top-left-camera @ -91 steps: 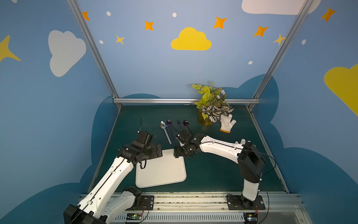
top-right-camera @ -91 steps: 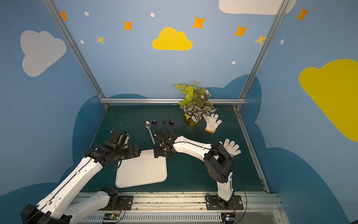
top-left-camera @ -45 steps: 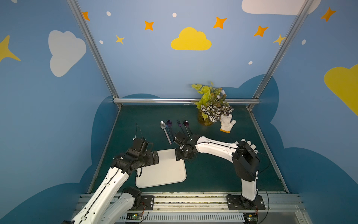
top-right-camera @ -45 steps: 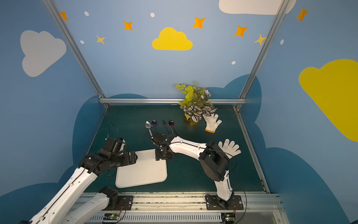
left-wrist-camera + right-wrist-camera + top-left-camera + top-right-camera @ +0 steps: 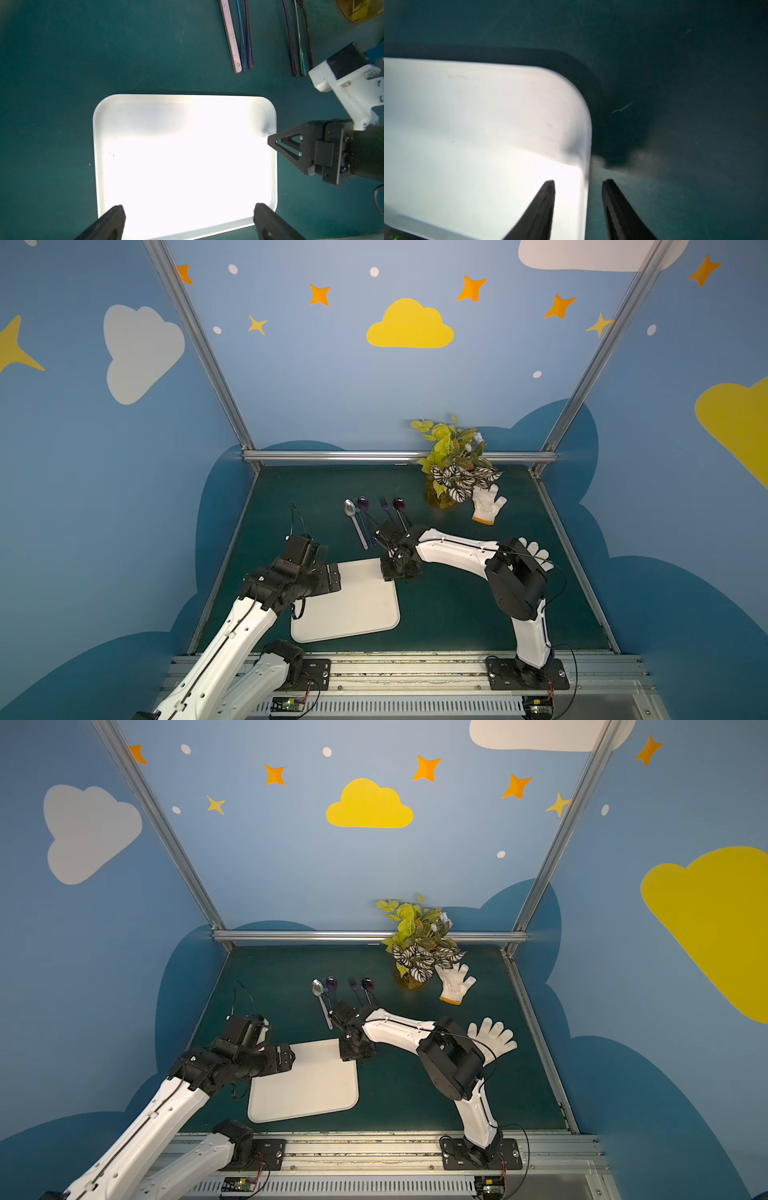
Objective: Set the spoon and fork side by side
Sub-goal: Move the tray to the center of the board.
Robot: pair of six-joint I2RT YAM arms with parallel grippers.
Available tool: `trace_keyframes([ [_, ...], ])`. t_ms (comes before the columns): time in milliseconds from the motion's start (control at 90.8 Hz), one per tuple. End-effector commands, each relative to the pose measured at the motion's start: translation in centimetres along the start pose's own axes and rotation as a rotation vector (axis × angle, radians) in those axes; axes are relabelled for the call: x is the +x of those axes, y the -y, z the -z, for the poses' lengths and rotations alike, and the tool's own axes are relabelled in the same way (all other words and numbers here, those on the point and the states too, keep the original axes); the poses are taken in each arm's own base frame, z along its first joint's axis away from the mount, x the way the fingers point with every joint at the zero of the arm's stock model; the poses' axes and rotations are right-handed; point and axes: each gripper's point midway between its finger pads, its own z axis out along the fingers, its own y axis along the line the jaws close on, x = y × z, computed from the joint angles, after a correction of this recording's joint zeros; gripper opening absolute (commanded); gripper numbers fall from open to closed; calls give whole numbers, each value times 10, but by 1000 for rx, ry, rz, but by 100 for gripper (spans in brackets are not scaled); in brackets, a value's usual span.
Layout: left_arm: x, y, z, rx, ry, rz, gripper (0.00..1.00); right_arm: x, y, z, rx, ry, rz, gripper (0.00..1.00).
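right tool [image 5: 578, 182] astride tray rim [image 5: 588, 135], spoon [image 5: 357, 526] and fork [image 5: 385, 506] lying farther back

On the table [image 5: 457, 614], the tray [image 5: 353, 614] lies lower centre in both top views. Spoons [image 5: 350, 508] and forks [image 5: 383, 505] lie in a row just above it. The plant [image 5: 453, 464] stands upper right, a glove [image 5: 488, 504] just right of it; another glove [image 5: 496, 1036] lies below, right.
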Motion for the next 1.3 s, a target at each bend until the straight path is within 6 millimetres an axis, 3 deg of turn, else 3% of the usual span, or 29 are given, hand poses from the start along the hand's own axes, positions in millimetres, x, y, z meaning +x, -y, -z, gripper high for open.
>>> trace_keyframes([
  [0, 2, -2, -3, -3, -3, -11, 100, -5, 0, 1, -15, -1, -15, 36],
  [330, 2, -1, -6, -1, -6, -11, 100, 1, 14, -11, -23, -18, -76, 22],
  [529, 2, -2, -6, -3, -7, -11, 100, -2, 23, 0, -18, 4, -88, 0],
  [672, 2, -2, -6, -3, -4, -11, 100, -2, 51, 23, -10, 29, -153, 0],
  [892, 1, -2, -4, -2, 9, -10, 100, 10, 114, 61, 26, 34, -125, 0],
  [1145, 1, -1, -6, 5, 7, -15, 100, 29, 171, 75, -10, 2, -93, 0],
  [1289, 1, -1, -7, 4, 7, -14, 100, 36, 182, 71, -57, -21, -86, 0],
])
